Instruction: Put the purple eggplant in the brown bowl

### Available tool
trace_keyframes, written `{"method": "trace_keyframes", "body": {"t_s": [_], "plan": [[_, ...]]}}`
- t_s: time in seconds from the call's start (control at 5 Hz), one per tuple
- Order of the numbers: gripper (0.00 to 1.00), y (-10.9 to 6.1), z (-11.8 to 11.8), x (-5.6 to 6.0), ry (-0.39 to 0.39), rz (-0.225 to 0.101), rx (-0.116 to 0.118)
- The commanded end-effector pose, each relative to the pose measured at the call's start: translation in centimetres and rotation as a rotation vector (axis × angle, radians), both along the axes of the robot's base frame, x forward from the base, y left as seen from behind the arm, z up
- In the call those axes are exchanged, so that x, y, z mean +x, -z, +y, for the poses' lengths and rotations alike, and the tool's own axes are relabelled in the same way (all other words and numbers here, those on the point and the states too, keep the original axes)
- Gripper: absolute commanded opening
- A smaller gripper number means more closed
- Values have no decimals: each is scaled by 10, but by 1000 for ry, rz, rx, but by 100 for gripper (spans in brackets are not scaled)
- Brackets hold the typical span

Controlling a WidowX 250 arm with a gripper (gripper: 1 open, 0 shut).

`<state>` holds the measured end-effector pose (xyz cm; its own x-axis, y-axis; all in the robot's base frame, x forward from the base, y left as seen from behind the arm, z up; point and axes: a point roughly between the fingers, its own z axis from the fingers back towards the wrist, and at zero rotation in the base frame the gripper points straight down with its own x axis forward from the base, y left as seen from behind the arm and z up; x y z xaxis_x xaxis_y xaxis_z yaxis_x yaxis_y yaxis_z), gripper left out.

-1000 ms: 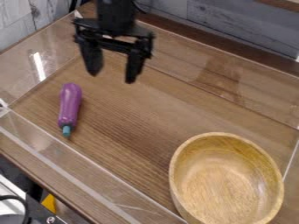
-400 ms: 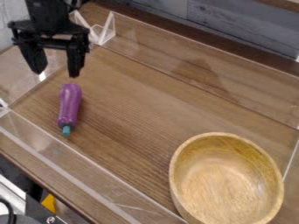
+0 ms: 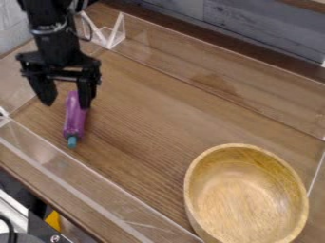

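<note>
The purple eggplant (image 3: pixel 74 119) lies on the wooden table at the left, its teal stem tip pointing toward the near edge. My black gripper (image 3: pixel 67 90) hangs open just over the eggplant's upper end, one finger on each side of it, and nothing is held. The brown bowl (image 3: pixel 248 196) sits at the lower right, wide and shallow, with nothing inside it.
Clear acrylic walls (image 3: pixel 76 195) ring the table along the front and left. A clear plastic bracket (image 3: pixel 112 30) stands at the back left. A grey plank wall (image 3: pixel 254 24) runs behind the table.
The gripper moved left across the table and then dropped toward the eggplant, staying open. The eggplant and bowl have not moved.
</note>
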<state>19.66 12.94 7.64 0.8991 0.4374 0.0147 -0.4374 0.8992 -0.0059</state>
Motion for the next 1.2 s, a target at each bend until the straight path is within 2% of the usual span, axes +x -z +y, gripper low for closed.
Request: {"method": "trace_keyframes", "body": {"t_s": [0.0, 0.4, 0.8, 1.0], "plan": [[100, 5, 5, -5, -26, -39, 16], [100, 25, 10, -2, -79, -57, 10], [100, 21, 26, 0, 51, -70, 2], [100, 41, 22, 1, 50, -74, -3]]}}
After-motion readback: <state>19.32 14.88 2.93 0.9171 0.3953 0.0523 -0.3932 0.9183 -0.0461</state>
